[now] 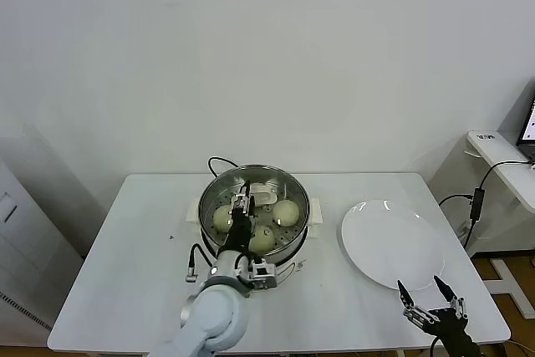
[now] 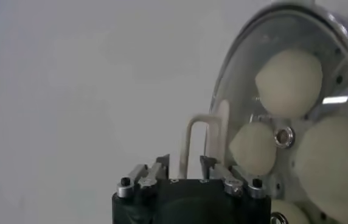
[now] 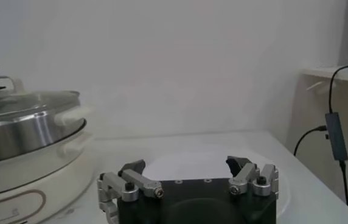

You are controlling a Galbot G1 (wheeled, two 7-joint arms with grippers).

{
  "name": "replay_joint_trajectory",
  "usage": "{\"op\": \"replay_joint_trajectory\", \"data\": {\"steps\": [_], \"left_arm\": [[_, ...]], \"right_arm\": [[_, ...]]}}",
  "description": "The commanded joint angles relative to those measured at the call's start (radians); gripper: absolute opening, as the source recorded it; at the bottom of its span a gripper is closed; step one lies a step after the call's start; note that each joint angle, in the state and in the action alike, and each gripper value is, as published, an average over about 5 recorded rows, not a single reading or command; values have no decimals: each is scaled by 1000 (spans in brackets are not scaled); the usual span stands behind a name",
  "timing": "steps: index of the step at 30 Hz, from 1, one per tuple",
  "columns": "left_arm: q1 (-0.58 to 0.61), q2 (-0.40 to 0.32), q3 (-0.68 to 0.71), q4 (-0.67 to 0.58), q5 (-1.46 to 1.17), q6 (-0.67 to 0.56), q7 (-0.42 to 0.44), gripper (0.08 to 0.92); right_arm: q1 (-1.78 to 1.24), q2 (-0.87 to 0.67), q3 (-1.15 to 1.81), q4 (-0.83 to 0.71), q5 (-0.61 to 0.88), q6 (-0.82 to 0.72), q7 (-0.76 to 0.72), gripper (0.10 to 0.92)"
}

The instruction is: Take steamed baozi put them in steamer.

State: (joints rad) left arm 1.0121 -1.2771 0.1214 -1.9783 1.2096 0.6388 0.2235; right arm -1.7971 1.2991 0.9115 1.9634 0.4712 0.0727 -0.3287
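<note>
Several cream-white steamed baozi [image 1: 286, 211] lie inside the shiny steamer [image 1: 259, 171] at the middle of the table, under a round glass lid [image 2: 265, 36] with a white handle [image 2: 197, 131]. My left gripper [image 1: 241, 206] hangs right over the lid. In the left wrist view the left gripper [image 2: 185, 161] is open, its fingers on either side of the handle with gaps showing. Baozi [image 2: 288, 82] show through the glass. My right gripper [image 1: 430, 294] stands open and empty at the table's front right, near the plate. The right wrist view shows the right gripper [image 3: 186, 164] and the steamer [image 3: 22, 131] farther off.
A flat white plate [image 1: 393, 244], bare, lies to the right of the steamer. The steamer stands on a white cooker base [image 3: 28, 176] with a black cord [image 1: 219, 160] behind it. A side desk with cables [image 1: 501, 165] stands beyond the table's right edge.
</note>
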Motion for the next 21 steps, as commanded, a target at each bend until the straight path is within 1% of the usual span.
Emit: {"op": "replay_joint_trajectory", "data": {"steps": [1,7,10,12,13,15,18,21], "left_arm": [[116,80,-63,-205,-294,-53,-90,604],[140,99,-201,-263,-546,-222,-259,770],[156,104,-270,-275,-677,-315,-325,813],[184,95,-335,-272,-743,-389,-359,820],[202,84,-373,-264,-765,-423,-369,821],[250,42,-476,-238,-817,-495,-371,822],[320,-22,-606,-204,-949,-572,-351,823],[383,-53,-682,-175,-1059,-644,-319,823]], "right_arm": [[41,-13,-40,-8,11,0,23,823],[128,-35,-68,1,41,-2,88,823],[167,-41,-90,-4,21,-2,110,823],[192,-37,-114,-8,10,0,129,823],[202,-32,-123,-9,4,0,137,823],[221,-24,-140,-9,4,-1,151,823],[237,-18,-151,-3,16,-18,165,823],[241,-14,-150,2,22,-31,170,823]]}}
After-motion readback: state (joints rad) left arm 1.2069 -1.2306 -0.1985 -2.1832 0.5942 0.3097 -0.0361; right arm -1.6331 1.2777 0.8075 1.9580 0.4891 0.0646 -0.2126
